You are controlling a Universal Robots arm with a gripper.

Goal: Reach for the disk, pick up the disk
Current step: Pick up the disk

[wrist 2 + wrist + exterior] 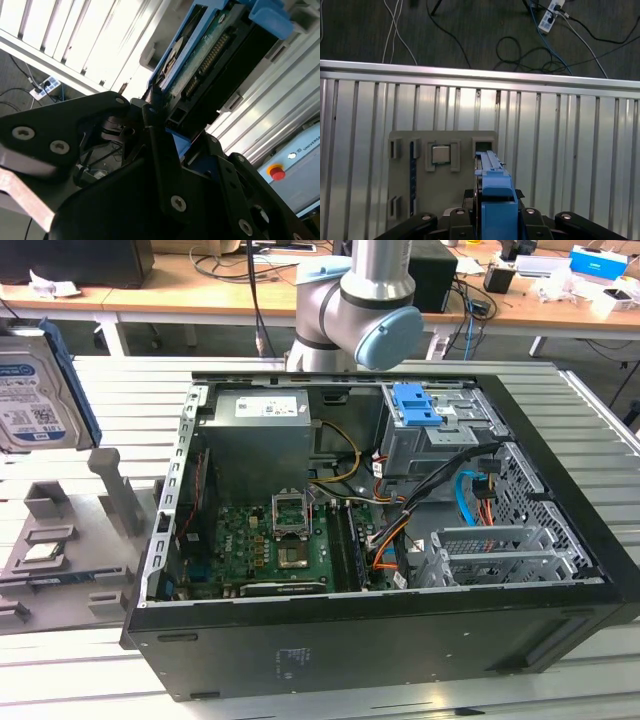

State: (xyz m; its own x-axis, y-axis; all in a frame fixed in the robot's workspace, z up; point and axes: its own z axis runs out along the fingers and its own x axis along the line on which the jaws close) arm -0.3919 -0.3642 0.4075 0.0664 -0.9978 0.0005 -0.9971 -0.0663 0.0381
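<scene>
Disk clamped in my jaws, right above the tray!
My gripper (496,220) pinches the disk (492,175) by its blue-railed edge, over the grey fixture tray (450,195). In the exterior view it hangs upper left, well apart from the open computer case (300,650).

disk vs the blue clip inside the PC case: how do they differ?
The disk is silver metal with a printed label and a blue edge rail; the blue clip is plain blue plastic. The disk looks clearly larger than the clip. The disk is up on edge outside the case, gripper jaws closed on it; the clip lies flat inside the case. Both show blue plastic.
</scene>
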